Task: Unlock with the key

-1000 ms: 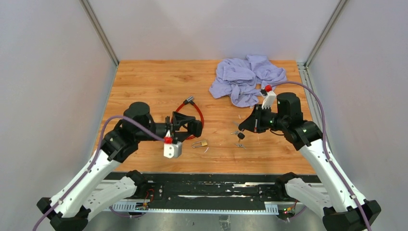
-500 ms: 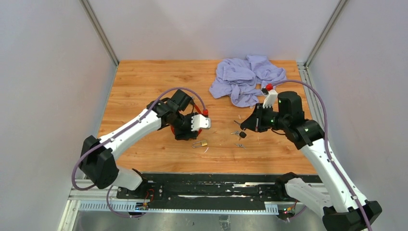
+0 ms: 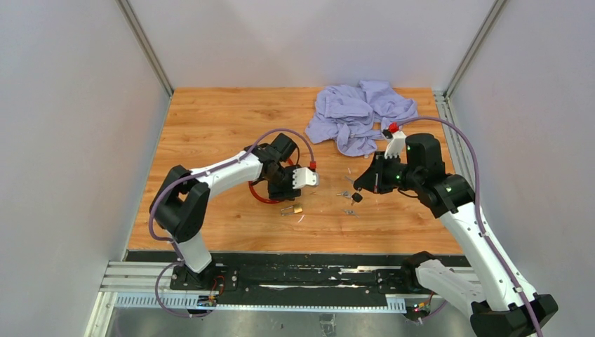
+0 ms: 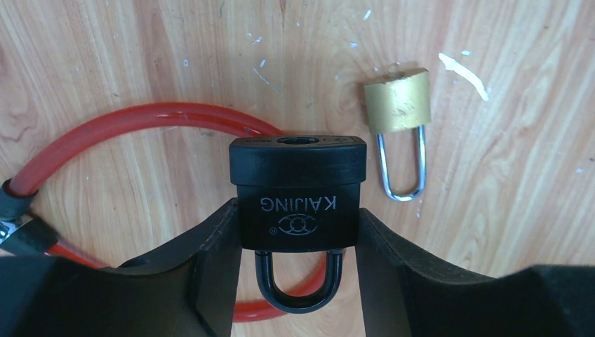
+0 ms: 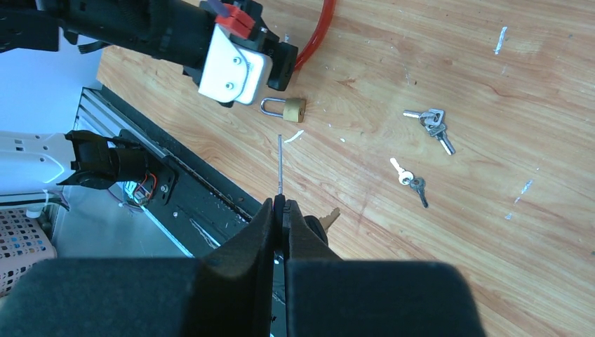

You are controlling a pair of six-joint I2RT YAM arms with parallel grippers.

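Clamping black KAIJING padlock (image 4: 298, 172) in my left gripper (image 4: 297, 210) | red cable (image 4: 140, 119) looping under it | brass padlock (image 4: 397, 100) just beside, flat on table (image 4: 505, 232) | my right gripper (image 5: 281, 210) clenched on key (image 5: 280, 165), well apart from black lock | loose keys (image 5: 433, 126) nearby

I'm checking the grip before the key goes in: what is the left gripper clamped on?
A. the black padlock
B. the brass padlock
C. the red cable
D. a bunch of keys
A: the left wrist view shows the black padlock squeezed in the left gripper, while the brass padlock lies free beside it.
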